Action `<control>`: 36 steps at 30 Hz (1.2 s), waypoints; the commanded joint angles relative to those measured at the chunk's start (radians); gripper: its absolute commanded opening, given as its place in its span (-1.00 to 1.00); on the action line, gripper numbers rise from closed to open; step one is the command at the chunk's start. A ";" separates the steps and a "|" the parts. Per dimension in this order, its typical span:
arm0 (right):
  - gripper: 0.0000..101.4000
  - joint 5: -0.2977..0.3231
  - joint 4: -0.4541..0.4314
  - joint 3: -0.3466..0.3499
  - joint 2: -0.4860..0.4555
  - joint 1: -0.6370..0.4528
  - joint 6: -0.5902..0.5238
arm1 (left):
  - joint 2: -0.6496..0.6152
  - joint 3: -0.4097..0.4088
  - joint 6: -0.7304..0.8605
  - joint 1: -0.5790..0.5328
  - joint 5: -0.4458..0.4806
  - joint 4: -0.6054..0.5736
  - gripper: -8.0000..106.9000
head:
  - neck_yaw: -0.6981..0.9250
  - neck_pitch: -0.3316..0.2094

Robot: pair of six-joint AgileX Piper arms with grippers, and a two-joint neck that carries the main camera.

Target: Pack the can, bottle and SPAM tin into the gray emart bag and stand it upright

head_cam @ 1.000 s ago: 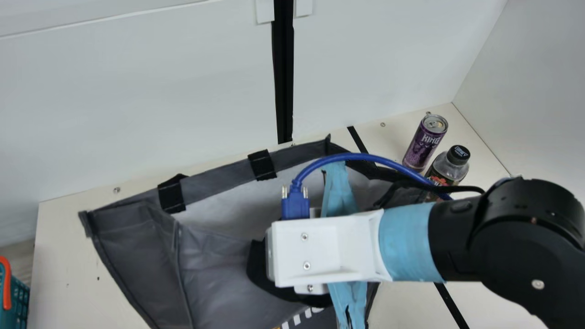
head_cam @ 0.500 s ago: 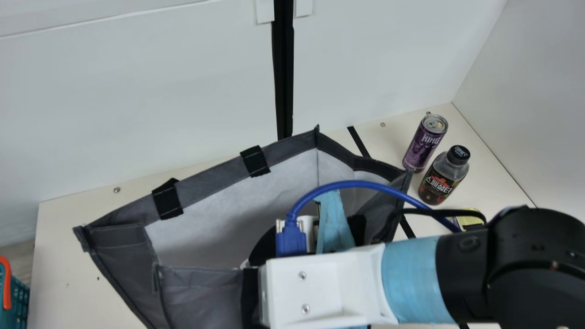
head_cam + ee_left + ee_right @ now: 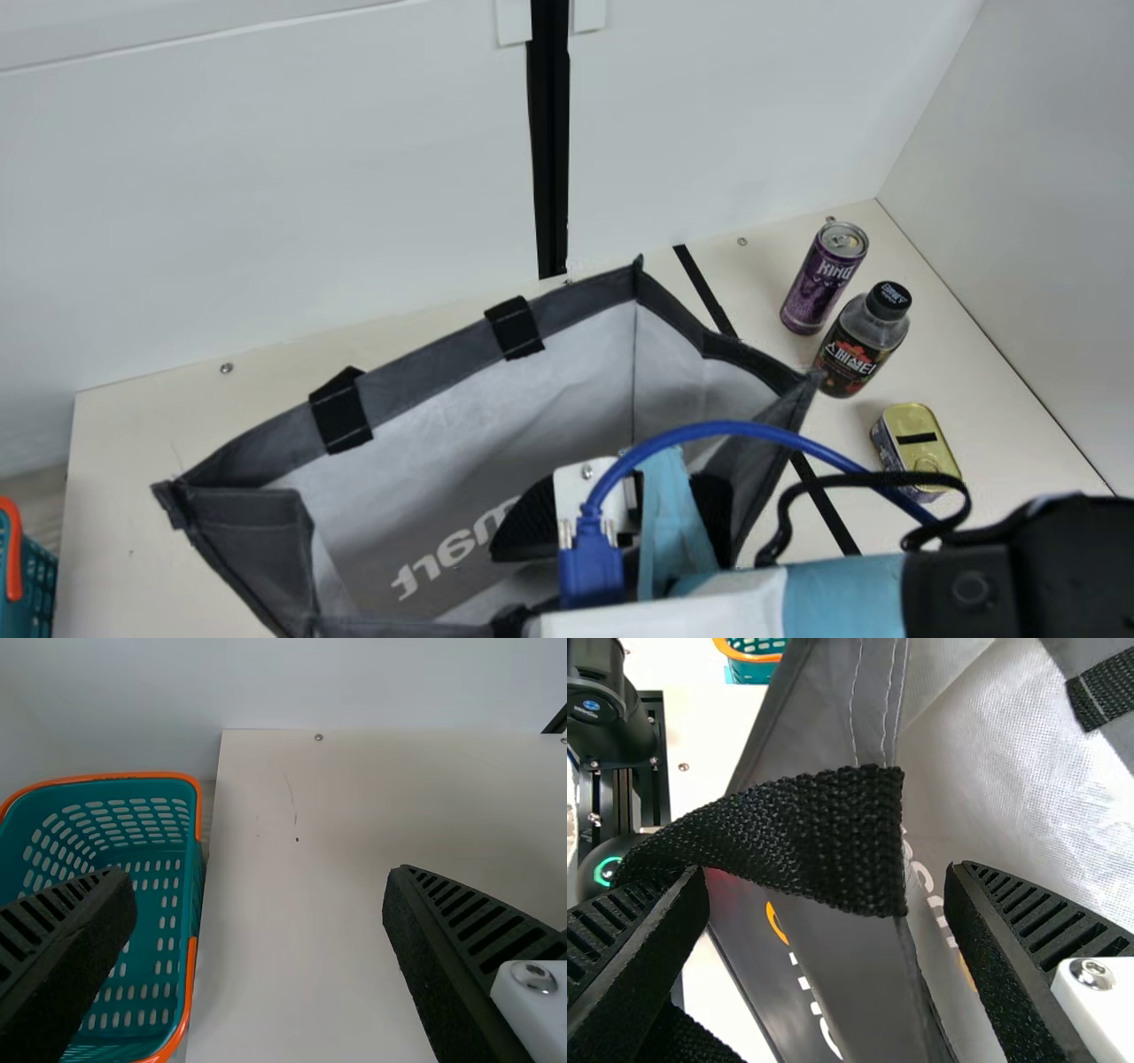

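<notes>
Main view shows us the gray emart bag (image 3: 248,527) gaping on the bench (image 3: 133,496) near the can (image 3: 819,279), bottle (image 3: 855,354) and SPAM tin (image 3: 917,443), probably light and floppy, best pinched at its stitched rim (image 3: 430,368), our left gripper (image 3: 259,875) and right gripper (image 3: 826,873) both spread apart.

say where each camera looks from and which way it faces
Main view: on the neck, facing down into the open gray fabric bag; the right arm shows.
Left wrist view: on the left wrist, facing the cream table and teal plastic basket; the left gripper shows.
Right wrist view: on the right wrist, facing the bag and its black woven strap; the right gripper shows.
Main and right wrist views share the bag.
</notes>
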 commanded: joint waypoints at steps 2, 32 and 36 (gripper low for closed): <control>0.87 -0.002 -0.029 0.000 -0.015 0.027 0.029 | 0.000 0.000 0.000 0.000 0.000 0.000 0.71 | -0.002 -0.023; 0.87 -0.002 -0.196 -0.015 -0.162 0.118 0.148 | 0.000 0.000 0.000 0.000 0.000 0.000 0.71 | -0.002 -0.023; 0.87 -0.002 -0.202 -0.034 -0.172 0.112 0.158 | 0.000 0.000 0.000 0.000 0.000 0.000 0.71 | -0.002 -0.023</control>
